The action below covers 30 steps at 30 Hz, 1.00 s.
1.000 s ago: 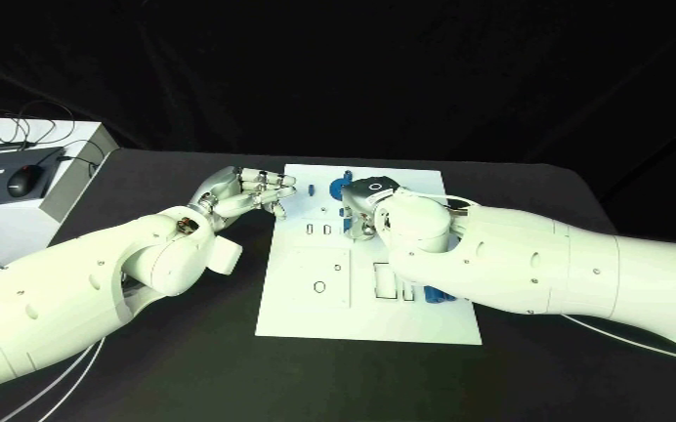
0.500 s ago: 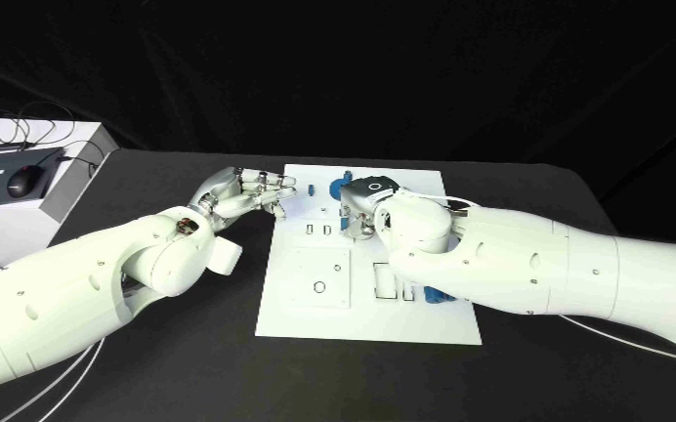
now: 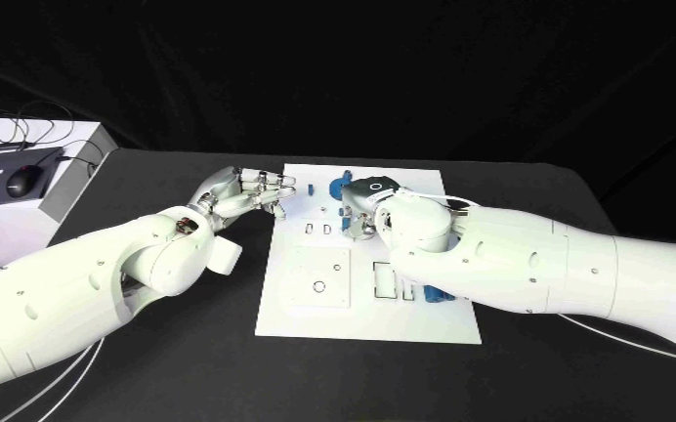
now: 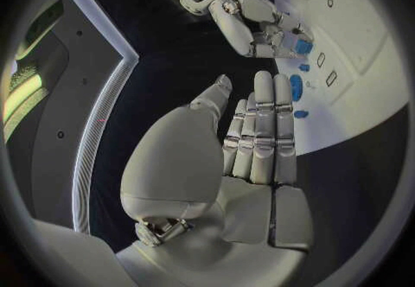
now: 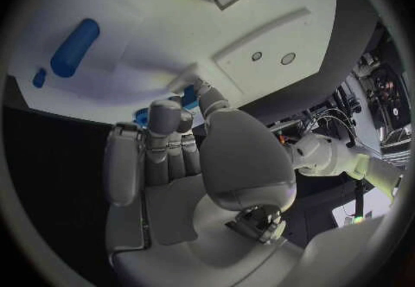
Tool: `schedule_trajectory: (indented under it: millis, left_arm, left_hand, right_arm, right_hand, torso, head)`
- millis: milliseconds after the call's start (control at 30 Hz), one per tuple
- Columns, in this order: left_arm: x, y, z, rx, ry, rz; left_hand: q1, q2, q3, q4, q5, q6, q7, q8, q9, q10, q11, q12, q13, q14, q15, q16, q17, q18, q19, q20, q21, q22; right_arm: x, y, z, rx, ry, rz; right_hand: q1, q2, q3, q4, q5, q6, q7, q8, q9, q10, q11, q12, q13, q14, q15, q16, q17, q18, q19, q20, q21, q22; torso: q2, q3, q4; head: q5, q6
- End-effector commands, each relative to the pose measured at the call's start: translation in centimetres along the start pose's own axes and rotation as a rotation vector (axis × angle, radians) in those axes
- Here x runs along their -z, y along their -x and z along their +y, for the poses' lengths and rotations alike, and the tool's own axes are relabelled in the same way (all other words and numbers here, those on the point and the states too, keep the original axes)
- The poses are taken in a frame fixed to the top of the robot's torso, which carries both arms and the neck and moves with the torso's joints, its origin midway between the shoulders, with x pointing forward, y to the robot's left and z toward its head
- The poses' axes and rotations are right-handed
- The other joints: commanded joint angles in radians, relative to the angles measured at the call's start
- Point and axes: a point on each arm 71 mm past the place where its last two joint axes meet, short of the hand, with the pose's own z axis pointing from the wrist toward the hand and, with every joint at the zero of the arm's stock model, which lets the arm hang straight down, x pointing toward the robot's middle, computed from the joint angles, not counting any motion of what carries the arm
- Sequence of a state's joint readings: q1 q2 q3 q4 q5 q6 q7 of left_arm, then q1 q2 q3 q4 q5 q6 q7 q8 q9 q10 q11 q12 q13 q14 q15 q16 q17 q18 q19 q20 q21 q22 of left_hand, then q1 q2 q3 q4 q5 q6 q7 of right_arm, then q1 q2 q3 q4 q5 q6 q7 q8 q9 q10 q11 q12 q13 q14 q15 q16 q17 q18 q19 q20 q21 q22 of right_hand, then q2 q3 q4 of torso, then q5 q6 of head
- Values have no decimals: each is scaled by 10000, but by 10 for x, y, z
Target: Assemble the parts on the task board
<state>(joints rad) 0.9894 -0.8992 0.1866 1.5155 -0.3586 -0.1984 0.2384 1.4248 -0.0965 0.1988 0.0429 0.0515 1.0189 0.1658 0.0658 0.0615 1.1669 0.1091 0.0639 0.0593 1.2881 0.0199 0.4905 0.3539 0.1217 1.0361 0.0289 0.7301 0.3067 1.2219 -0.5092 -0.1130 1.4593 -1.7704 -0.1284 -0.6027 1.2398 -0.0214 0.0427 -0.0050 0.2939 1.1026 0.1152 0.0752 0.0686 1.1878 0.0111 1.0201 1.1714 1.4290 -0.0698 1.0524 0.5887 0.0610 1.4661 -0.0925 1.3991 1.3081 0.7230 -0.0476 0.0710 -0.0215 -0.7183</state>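
Right hand (image 3: 369,209) pinches a small blue part (image 4: 303,46) low over the task board (image 3: 321,285), seemingly to seat it, while left hand (image 3: 254,190), empty with fingers straight, waits beside the board's edge.

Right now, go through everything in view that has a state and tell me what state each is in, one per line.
left hand: open, fingers straight and close together, holding nothing, at the task board's left edge.
right hand: pinching a small blue part over the board.
task board: flat on the table, several slots unfilled.
long blue part: lying flat on the board, apart from both hands.
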Motion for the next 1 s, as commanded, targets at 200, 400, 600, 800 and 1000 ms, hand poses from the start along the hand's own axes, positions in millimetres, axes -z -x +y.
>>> schedule_trajectory:
  millis: [200, 400, 600, 800, 1000]
  left_arm:
    - [-1, -3, -1, 32, -54, 203]
    - [-1, -3, -1, 31, -48, 199]
    - [-1, -2, -1, 26, -34, 188]
    - [-1, -2, 0, 15, -16, 188]
    - [-1, -2, 0, -11, -16, 179]
  left_hand:
    - [105, 0, -70, 6, -25, -17, 22, -32, 13, -34, -12, -56, -8, -69, 26, -59, -10, 60, -37, -20, 70, -10]
    - [105, 0, -70, 6, -25, -17, 22, -32, 13, -34, -12, -56, -8, -69, 26, -59, -10, 60, -37, -20, 70, -10]
    - [98, -9, -82, -4, -25, -102, 44, -38, 9, -87, 6, -56, -7, -72, 36, -71, -22, 55, -52, -18, 86, -34]
    - [99, -23, -105, -16, -26, -241, 75, -45, 3, -131, 25, -56, -7, -73, 46, -76, -26, 57, -49, -13, 84, -39]
    - [84, -30, -137, -17, -26, -297, 80, -42, 3, -167, 34, -54, -5, -74, 54, -81, -30, 54, -56, -4, 72, -49]
  right_arm:
    - [0, -2, 1, 83, 110, 86]
    - [1, -2, 1, -28, 115, -65]
    - [2, -2, -2, -116, -21, -224]
    - [3, -2, -4, -195, -87, -324]
    - [5, -3, -6, -342, -76, -474]
  right_hand:
    - [27, -82, -4, 46, -44, -30, 35, -5, 4, -59, 21, -33, -11, -37, 34, -38, 14, -162, 903, 47, -57, 1693]
    - [-20, -208, -53, 80, -53, -140, 79, -46, -4, -96, 50, -67, -44, -35, 48, -50, 31, -162, 903, 48, -55, 1698]
    - [-71, -820, 174, 604, -170, -522, 167, -13, 17, -392, 125, -372, -397, -43, 107, -55, 113, -131, 900, 117, -80, 1706]
    - [-55, -1346, 340, 1228, -300, -807, 239, -18, 13, -619, 184, -470, -807, -48, 149, -34, 188, -113, 900, 168, -89, 1734]
    - [-56, -1612, 392, 1621, -411, -921, 270, -20, 14, -723, 212, -425, -1000, -56, 171, -35, 226, -102, 901, 195, -106, 1750]
  torso:
    - [4, -2, 3]
    - [2, -6, 15]
    - [-3, 0, -4]
    - [0, -2, -1]
    - [-2, 1, 5]
  head:
    - [-9, 4]
    - [-15, 0]
    - [-5, 17]
    - [-15, 24]
    - [-17, 26]
